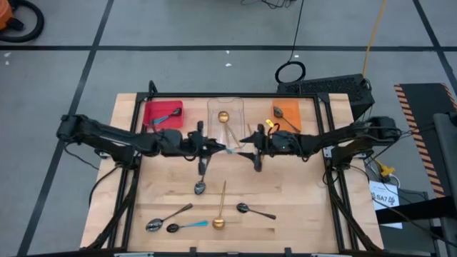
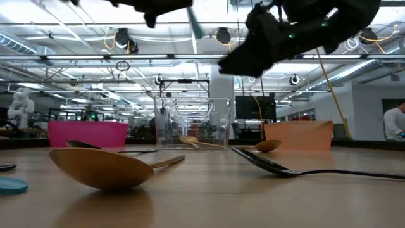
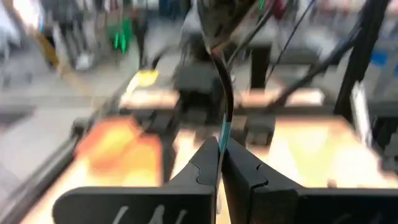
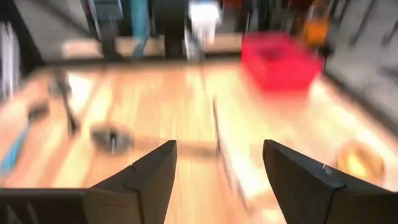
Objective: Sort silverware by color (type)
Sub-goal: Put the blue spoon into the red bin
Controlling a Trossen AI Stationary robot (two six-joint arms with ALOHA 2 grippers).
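We log, largest first:
- Table [image 1: 300, 200]: both arms meet over centre.
- Left gripper [image 1: 223, 148]: clamped on blue-handled spoon [image 3: 222, 118], held above table.
- Right gripper [image 4: 217, 165]: fingers spread, empty, beside left one.
- Red bin [image 1: 163, 114]: back left, one blue-handled piece inside.
- Clear bin [image 1: 226, 113]: back centre, gold spoon inside.
- Orange bin [image 1: 286, 114]: back right, dark spoon inside.
- Loose spoons [image 1: 203, 187]: gold, dark, blue-handled, scattered on front half.

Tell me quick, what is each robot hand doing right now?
Left tool: shut on a blue-handled spoon.
Right tool: open, holding nothing.
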